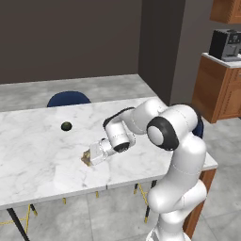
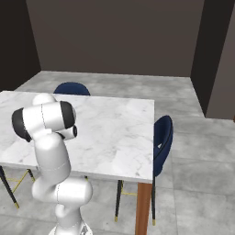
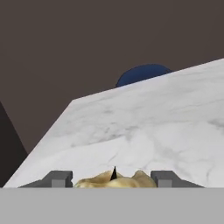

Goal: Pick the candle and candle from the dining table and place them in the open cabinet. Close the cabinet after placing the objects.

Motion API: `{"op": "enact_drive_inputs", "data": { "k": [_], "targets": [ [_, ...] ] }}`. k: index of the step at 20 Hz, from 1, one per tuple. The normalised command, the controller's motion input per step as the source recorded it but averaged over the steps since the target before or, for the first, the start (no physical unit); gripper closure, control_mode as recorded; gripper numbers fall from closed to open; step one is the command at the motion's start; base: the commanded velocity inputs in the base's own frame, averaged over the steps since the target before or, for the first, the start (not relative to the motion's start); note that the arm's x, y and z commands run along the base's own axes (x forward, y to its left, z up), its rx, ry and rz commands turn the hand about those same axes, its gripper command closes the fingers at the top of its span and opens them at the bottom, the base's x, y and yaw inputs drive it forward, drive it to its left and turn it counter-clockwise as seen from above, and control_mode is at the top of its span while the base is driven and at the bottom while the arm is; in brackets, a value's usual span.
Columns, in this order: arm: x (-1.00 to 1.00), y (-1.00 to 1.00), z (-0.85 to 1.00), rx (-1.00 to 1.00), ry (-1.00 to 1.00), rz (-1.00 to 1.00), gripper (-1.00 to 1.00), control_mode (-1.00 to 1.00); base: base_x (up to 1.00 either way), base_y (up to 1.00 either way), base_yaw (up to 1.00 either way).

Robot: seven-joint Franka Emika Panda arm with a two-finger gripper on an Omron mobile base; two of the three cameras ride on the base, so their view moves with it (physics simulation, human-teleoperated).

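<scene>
Task stage: early; judged as the grasp of the first candle, with neither candle yet in a cabinet and the door-closing step outstanding.
Gripper: the gripper [image 3: 114, 178] was low over the surface [image 1: 37, 141], its two fingertips [image 3: 58, 178] standing either side of the golden spool-shaped candle [image 3: 114, 180]; whether the jaws pressed on it could not be told.
Candle position: on the surface, near its front edge, well apart from the small black round lump [image 1: 66, 125].
Second candle: the stick candle was not identified.
Surface: white grey-veined marble dining table on thick brown wooden legs.
Room: dark walls, grey tiled floor, blue chairs [image 2: 161, 137] beside the surface; wooden counter unit [image 1: 219, 89] with a coffee machine [image 1: 226, 44] beyond the surface's far right corner.
</scene>
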Motion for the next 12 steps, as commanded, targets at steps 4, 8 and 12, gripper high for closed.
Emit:
{"op": "enact_drive_inputs", "data": {
  "k": [4,8,12],
  "targets": [
    [-0.07,-0.14,0.06,0.0,-0.04,-0.02,1.0,-1.0,0.0,0.0,0.0],
    [-0.22,-0.33,0.24,0.05,-0.05,-0.09,1.0,-1.0,0.0,0.0,0.0],
    [-0.28,-0.44,0.47,0.1,-0.1,-0.15,1.0,-1.0,0.0,0.0,0.0]
  ]
}}
